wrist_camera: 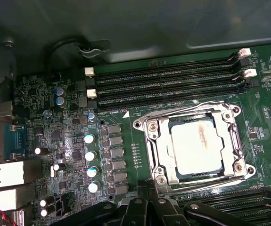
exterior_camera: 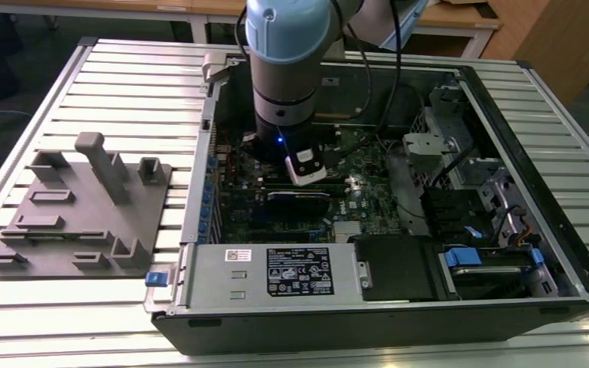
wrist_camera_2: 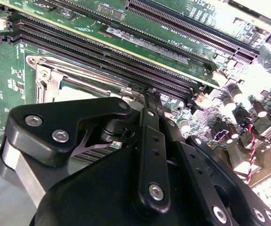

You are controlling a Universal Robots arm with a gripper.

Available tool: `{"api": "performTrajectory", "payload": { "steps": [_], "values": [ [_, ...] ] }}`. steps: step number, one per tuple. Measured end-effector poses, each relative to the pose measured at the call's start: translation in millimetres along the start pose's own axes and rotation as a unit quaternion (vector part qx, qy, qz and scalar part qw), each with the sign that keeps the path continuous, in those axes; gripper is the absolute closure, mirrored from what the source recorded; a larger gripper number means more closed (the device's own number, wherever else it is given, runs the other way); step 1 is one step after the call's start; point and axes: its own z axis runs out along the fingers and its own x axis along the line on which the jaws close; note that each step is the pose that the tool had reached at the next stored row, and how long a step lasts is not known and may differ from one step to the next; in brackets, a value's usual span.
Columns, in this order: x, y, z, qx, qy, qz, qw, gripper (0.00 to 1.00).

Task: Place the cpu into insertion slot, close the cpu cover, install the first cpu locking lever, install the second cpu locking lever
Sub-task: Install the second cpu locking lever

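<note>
While the cpu (wrist_camera: 195, 146) sits in the insertion slot (wrist_camera: 155, 155) under the closed cpu cover (wrist_camera: 229, 141), I'm on the lever step.
Gripper (wrist_camera: 148, 192) at the slot's edge, fingers together, holding nothing; I judge the lever needs hooking.

A: What sits on the slatted table (exterior_camera: 90, 69)?

B: An open computer case (exterior_camera: 540, 192) lies toward the exterior view's right edge, with a grey fixture block (exterior_camera: 80, 215) near the left edge.

A: And the arm?

B: The robot arm (exterior_camera: 289, 77) reaches straight down into the case over the green motherboard (exterior_camera: 361, 203), near the case's far-left corner.

A: Anything along the case's near edge?

B: A power supply box (exterior_camera: 274, 270) with a black label, beside a blue latch (exterior_camera: 156, 278).
</note>
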Motion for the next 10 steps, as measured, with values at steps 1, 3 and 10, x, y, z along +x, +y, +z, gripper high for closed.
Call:
{"api": "performTrajectory", "payload": {
  "steps": [1,3,10],
  "values": [
    [0.0,0.0,0.1,0.0000,0.0000,0.000,1.00000,0.89],
    [0.0,0.0,0.1,-0.0001,0.0000,0.000,1.00000,0.89],
    [-0.1,0.9,-3.9,-0.0003,-0.0001,0.000,1.00000,0.89]
  ]
}}
